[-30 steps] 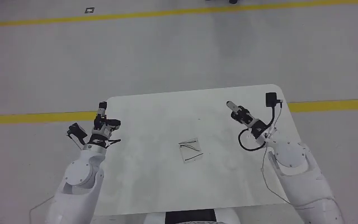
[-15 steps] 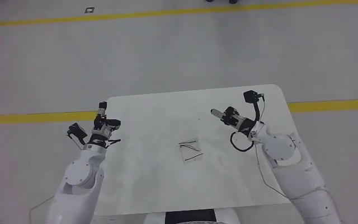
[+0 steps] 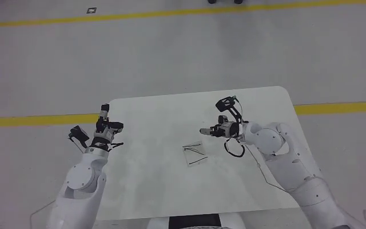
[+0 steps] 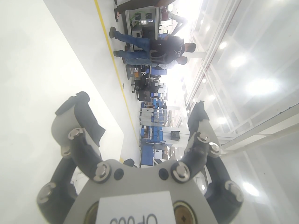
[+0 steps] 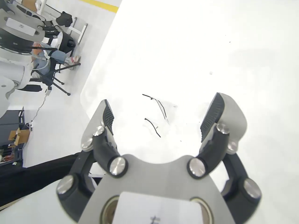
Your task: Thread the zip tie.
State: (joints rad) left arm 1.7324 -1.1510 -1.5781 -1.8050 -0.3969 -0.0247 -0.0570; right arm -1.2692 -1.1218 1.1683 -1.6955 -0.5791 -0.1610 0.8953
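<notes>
Flat on the worktop [image 3: 154, 189], about mid-width, with bare surface between it and the near edge: zip tie [image 3: 194, 153], seen as thin black strands [image 5: 161, 109]. Cannot tell whether one tie or two. Long axis roughly across the worktop, left to right, with slight curl at the ends.

Just beyond the tie and slightly to its right: right end effector [image 3: 205, 131], raised above the surface, pointing toward the robot's left, jaws spread wide, nothing held. From its own wrist camera, strands framed between the two fingertips [image 5: 107, 115], apart from both. Judged the nearer arm by far; coming move judged a short descent toward the robot and down onto the strands. Tie lies low against the surface, so little to catch hold of.

Well apart, at the worktop's left edge: left end effector [image 3: 103, 114], jaws wide open [image 4: 140, 115], empty, aimed away over the floor.

Open surface on every side of the tie; worktop's far edge and right edge well clear of it.
</notes>
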